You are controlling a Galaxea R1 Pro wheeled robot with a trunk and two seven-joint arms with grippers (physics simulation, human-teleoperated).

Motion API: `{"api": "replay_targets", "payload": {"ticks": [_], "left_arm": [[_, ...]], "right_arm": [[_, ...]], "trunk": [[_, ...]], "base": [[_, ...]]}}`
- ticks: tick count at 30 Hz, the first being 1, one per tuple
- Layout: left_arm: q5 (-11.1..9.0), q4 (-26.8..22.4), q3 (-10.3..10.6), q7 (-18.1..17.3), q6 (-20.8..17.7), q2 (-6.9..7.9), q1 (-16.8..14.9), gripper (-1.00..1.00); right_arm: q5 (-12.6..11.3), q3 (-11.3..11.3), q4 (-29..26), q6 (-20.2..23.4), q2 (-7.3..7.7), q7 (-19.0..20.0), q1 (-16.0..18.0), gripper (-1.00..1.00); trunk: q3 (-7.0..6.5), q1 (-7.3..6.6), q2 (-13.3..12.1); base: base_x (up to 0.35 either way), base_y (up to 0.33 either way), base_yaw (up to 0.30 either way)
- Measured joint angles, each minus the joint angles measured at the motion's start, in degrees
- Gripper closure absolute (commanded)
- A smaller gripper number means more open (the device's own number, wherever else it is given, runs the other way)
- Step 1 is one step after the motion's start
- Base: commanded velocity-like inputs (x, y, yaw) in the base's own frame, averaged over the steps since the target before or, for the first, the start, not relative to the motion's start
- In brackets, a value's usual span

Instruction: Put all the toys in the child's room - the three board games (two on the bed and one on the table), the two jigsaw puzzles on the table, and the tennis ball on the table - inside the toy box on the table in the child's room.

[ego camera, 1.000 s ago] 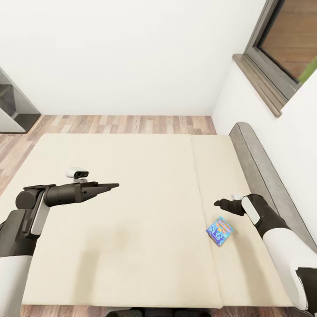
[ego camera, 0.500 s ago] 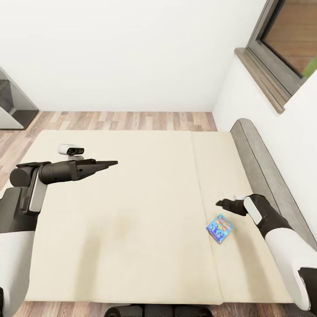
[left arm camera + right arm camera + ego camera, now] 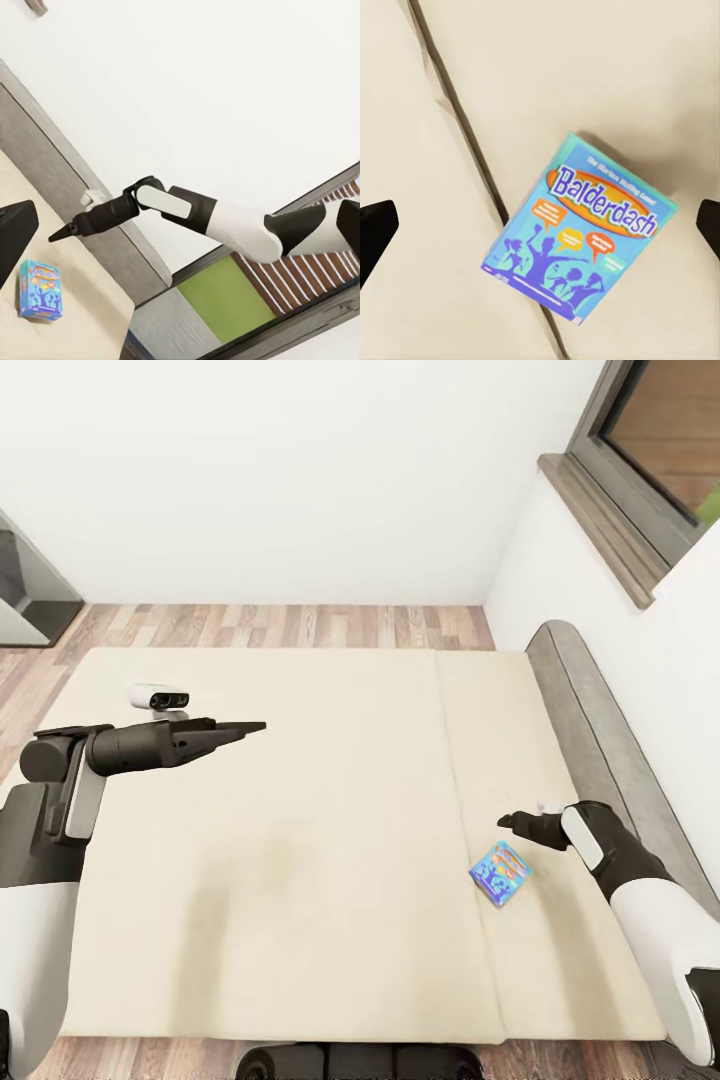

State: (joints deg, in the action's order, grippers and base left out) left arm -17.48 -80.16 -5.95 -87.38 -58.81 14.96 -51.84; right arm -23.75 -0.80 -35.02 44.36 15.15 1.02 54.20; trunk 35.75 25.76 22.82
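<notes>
A small blue Balderdash board game (image 3: 500, 873) lies flat on the cream bed (image 3: 300, 840), just right of the mattress seam. My right gripper (image 3: 512, 823) hovers a little beyond it, near the headboard side. In the right wrist view the game box (image 3: 581, 232) sits between the dark fingertips (image 3: 375, 229), which stand wide apart with nothing in them. My left gripper (image 3: 247, 729) is held out over the bed's left half, far from the box, and its fingers (image 3: 15, 229) are also spread. The left wrist view takes in the game box (image 3: 41, 291) and the right arm.
A grey padded headboard (image 3: 600, 730) runs along the bed's right side under a window (image 3: 650, 450). Wood-plank floor (image 3: 280, 627) lies beyond the bed before a white wall. Grey furniture (image 3: 25, 600) stands at the far left. My base (image 3: 340, 1060) is at the bed's near edge.
My left arm has lifted and swung farther across the bed. The right gripper has drifted slightly toward the headboard. The view shifted a little; the blue box stayed put.
</notes>
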Motion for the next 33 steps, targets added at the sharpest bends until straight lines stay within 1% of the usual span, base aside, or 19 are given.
{"api": "replay_targets", "payload": {"ticks": [21, 33], "left_arm": [[-0.21, -0.08, 0.04, -0.05, 0.18, -0.11, -0.08, -1.0], [-0.25, -0.08, -0.03, -0.1, 0.35, 0.13, -0.04, -1.0]], "right_arm": [[-0.1, -0.07, -0.35, 0.08, 0.09, 0.13, 0.02, -1.0], [-0.05, -0.07, -0.64, 0.24, 0.32, 0.11, 1.11, -1.0]], "trunk": [[1.98, 0.0, 0.0], [3.1, 0.0, 0.0]], "base": [[0.0, 0.0, 0.0], [0.0, 0.0, 0.0]]}}
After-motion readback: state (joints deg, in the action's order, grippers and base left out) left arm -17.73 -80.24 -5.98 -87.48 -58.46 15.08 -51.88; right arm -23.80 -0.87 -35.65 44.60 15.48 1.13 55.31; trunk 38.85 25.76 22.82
